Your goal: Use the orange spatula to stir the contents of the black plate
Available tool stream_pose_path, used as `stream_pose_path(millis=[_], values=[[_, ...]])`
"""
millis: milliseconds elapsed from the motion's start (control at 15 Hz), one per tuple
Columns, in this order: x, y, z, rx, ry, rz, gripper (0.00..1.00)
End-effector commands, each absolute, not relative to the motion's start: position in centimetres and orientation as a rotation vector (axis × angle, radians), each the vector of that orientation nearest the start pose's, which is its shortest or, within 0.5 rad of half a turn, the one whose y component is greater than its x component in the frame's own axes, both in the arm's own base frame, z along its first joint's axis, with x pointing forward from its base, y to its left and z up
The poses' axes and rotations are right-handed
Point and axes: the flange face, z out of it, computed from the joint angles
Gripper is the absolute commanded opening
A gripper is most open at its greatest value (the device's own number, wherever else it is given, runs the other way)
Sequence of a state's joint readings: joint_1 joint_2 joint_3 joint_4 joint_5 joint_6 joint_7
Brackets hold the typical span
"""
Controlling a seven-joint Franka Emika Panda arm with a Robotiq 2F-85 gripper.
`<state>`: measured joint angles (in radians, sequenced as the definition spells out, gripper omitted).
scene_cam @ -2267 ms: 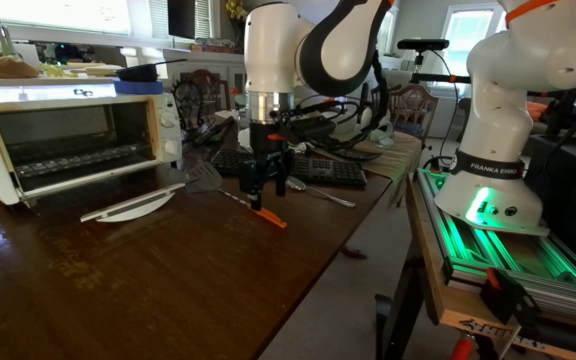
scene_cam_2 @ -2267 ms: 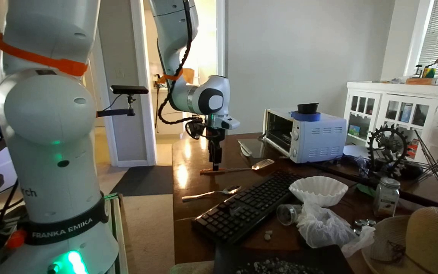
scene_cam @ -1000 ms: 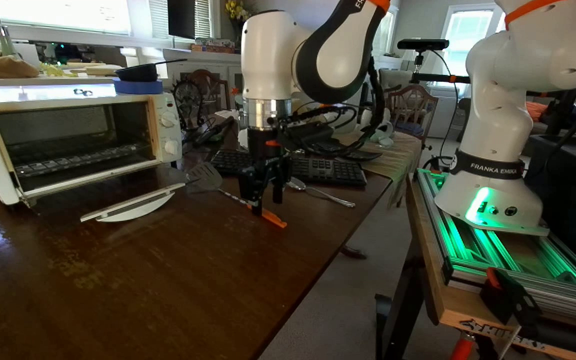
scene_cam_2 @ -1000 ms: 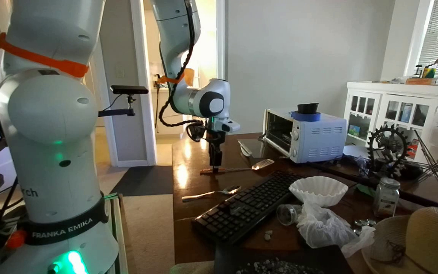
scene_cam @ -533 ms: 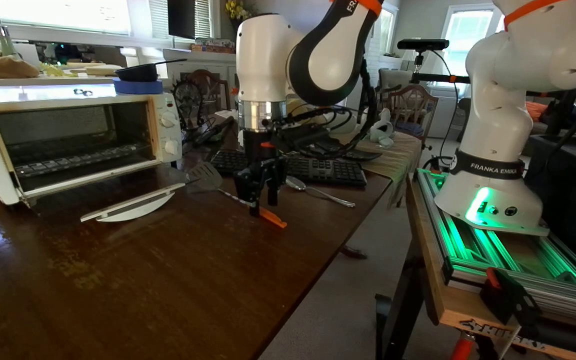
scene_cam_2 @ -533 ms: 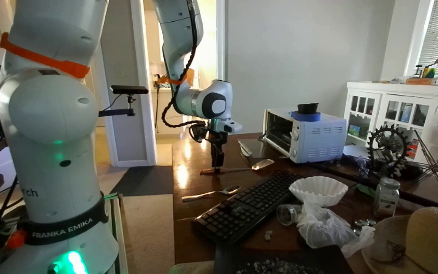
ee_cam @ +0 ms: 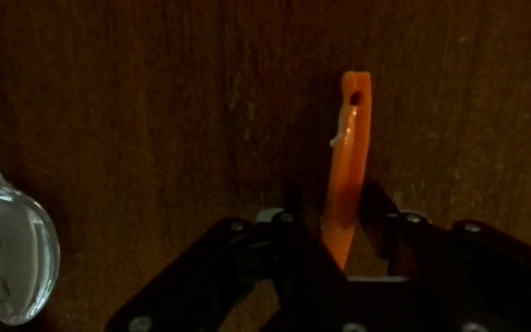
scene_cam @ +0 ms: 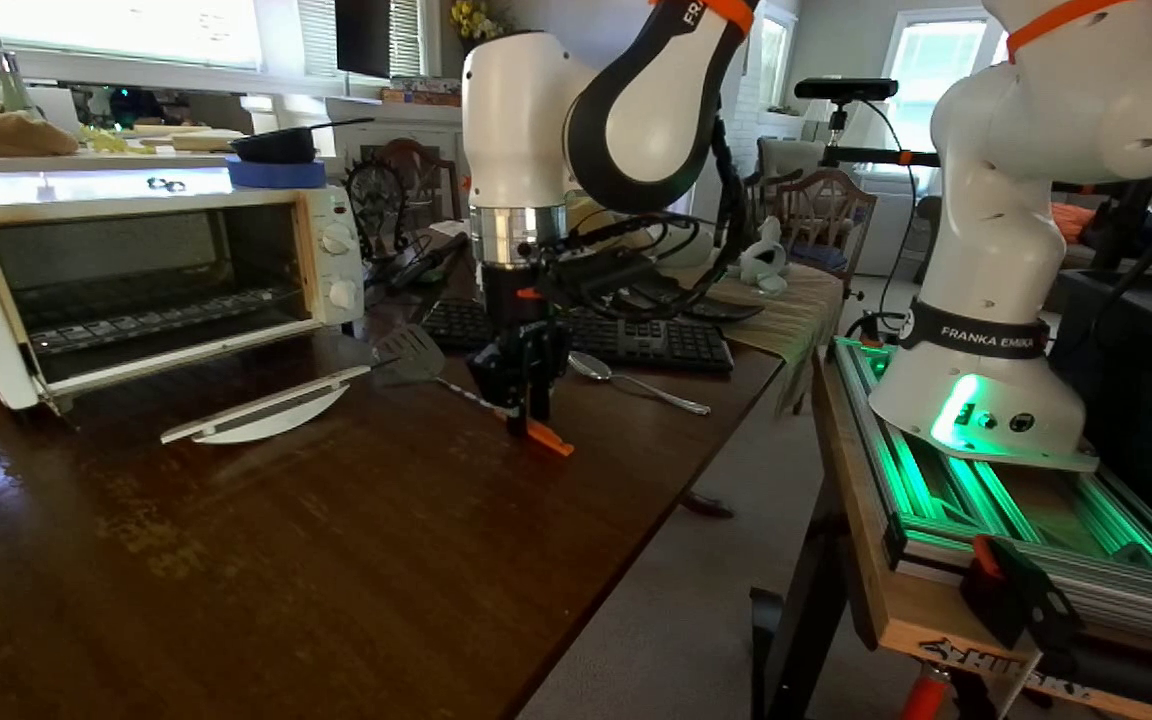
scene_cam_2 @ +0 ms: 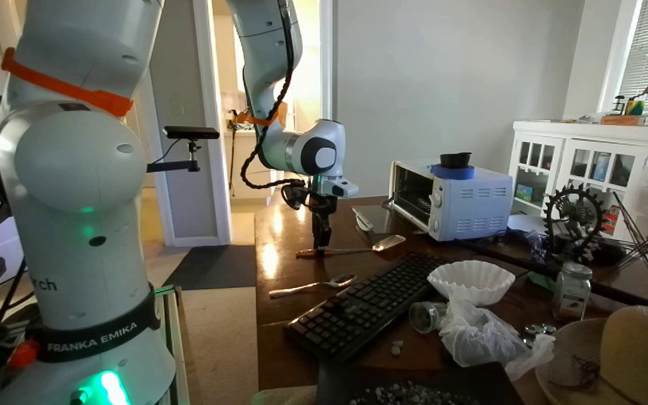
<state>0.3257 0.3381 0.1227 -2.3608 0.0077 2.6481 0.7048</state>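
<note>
- The step in hand, as I judge it, is picking up the orange spatula [scene_cam: 549,440]; stirring has not begun.
- The spatula lies on the brown table [scene_cam: 286,560], with its slotted grey head [scene_cam_2: 389,242] near the toaster oven [scene_cam_2: 473,199].
- The gripper [scene_cam: 528,420] points down with its fingers on either side of the orange handle [ee_cam: 351,157]. The wrist view shows a gap along one side, so they look apart rather than clamped; whether the other side touches, I cannot tell.
- The black plate [scene_cam_2: 478,379] sits at the bottom of an exterior view, partly cut off, holding small pale bits [scene_cam_2: 403,395].
- A spoon [scene_cam_2: 332,283] and a keyboard [scene_cam_2: 369,306] lie between the spatula and the plate.
- The next move calls for bringing the fingers together firmly on the handle, then lifting.
- After that, the spatula should travel high enough to pass the keyboard, and its head should dip into the bits.
</note>
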Motion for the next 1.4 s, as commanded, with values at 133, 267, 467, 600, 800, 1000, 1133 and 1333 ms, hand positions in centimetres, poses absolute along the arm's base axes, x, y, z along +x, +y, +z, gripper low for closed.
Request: stream_pose_path(millis=[133, 267, 467, 600, 800, 1000, 1133, 1333], values=[[45.8, 22.7, 18.1, -3.125, 0.422, 0.149, 0.15], [45.9, 22.7, 18.1, -3.127, 0.423, 0.148, 0.08], [45.7, 22.7, 18.2, -3.112, 0.406, 0.196, 0.05], [45.0, 22.7, 19.1, -3.079, 0.369, 0.207, 0.05], [43.5, 22.0, 19.9, -3.004, 0.4, 0.255, 0.05], [42.2, 21.0, 19.9, -2.951, 0.444, 0.309, 0.05], [41.3, 20.0, 19.8, -2.925, 0.486, 0.344, 0.05], [40.2, 18.8, 20.1, -2.913, 0.521, 0.388, 0.05]])
